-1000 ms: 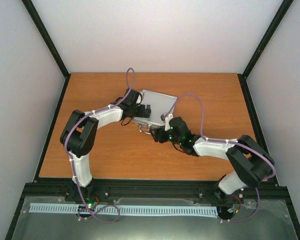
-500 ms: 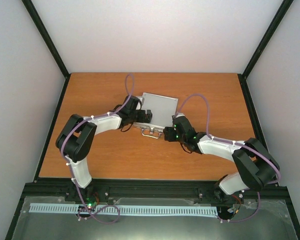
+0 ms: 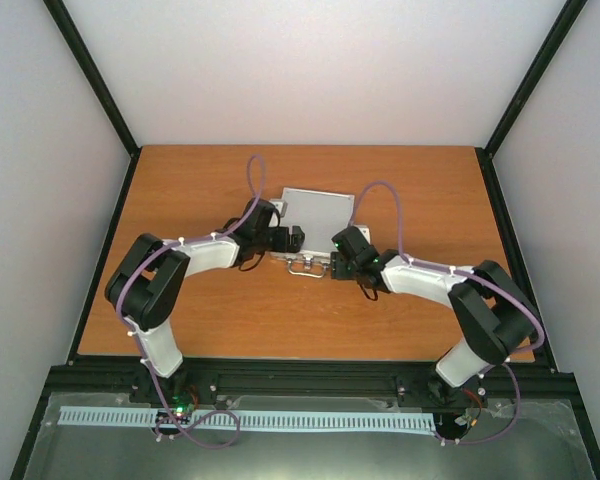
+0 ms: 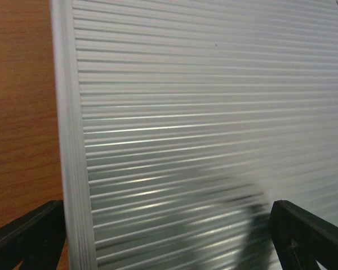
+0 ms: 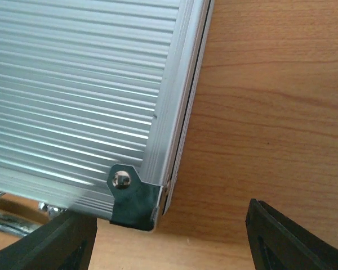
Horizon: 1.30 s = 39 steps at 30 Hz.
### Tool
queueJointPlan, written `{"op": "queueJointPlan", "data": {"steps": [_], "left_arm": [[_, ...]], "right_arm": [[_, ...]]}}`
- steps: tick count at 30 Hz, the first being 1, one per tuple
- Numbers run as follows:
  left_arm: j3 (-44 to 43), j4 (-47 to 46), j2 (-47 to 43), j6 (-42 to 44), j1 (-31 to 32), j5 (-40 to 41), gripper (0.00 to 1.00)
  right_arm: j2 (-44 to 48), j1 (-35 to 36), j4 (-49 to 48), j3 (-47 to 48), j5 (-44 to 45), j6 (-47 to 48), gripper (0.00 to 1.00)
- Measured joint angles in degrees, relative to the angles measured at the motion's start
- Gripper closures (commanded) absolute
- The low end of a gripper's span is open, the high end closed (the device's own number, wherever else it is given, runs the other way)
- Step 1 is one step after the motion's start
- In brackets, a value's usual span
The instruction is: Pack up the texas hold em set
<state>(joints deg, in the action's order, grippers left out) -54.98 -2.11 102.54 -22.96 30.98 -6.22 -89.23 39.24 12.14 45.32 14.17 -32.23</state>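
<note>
- The silver case (image 3: 318,212) lies flat with its lid down in the middle of the frame in the top view, on the wooden tabletop (image 3: 180,190), a little above the frame's centre
- Its metal handle (image 3: 305,268) sticks out from the case's lower edge, between the two arms' wrists
- The left claw (image 3: 292,239) sits at the lower left corner of the case, and the right claw (image 3: 336,262) at the lower right corner, just beside the handle
- In the left wrist view the ribbed lid of the case (image 4: 214,112) fills most of the frame, with a strip of tabletop (image 4: 17,112) down the left side
- The left claw (image 4: 169,242) stands wide open with nothing held: one black finger (image 4: 28,236) shows at the lower left over the wood, the other at the lower right over the lid, so the case's edge runs between them
- In the right wrist view the case (image 5: 73,84) takes up the upper left, and its dark corner cap (image 5: 132,199) with a round rivet (image 5: 121,179) sits low in the frame; a dark seam runs along the side of the case
- The right claw (image 5: 172,239) is also spread apart and grips nothing: its fingers (image 5: 50,242) show at the lower left and lower right, and the case corner lies between them over bare tabletop (image 5: 270,112)
- A bit of bright metal shows at the lower left edge of that view; I cannot tell whether it is the handle or a latch
</note>
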Motion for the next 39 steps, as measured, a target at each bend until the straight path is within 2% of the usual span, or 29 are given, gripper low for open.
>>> {"op": "queueJointPlan", "data": {"steps": [8, 16, 20, 25, 31, 39], "left_arm": [[2.5, -0.8, -1.8, -1.1, 0.0, -0.4, 0.0], [2.9, -1.5, -1.8, -1.5, 0.0, -1.2, 0.0], [1.5, -0.4, -1.0, -1.4, 0.0, -1.8, 0.0], [-0.8, 0.6, 0.7, -1.2, 0.2, -2.7, 0.0], [-1.7, 0.9, 1.4, -1.0, 0.3, -3.1, 0.0], [-1.7, 0.9, 1.4, -1.0, 0.3, -3.1, 0.0]], "right_arm": [[-7.5, -1.5, 3.3, 8.3, 3.9, 2.1, 0.26], [-9.8, -3.8, 1.7, 9.6, 4.9, 4.1, 0.28], [-7.0, -2.2, 0.0, 6.1, 4.9, 3.9, 0.29], [-3.6, 4.0, -2.4, 3.8, 1.6, 4.0, 0.3], [-7.3, 6.4, -5.2, 5.7, -0.5, 3.9, 0.34], [-12.0, 6.3, -6.8, 7.4, 3.0, 3.5, 0.38]]}}
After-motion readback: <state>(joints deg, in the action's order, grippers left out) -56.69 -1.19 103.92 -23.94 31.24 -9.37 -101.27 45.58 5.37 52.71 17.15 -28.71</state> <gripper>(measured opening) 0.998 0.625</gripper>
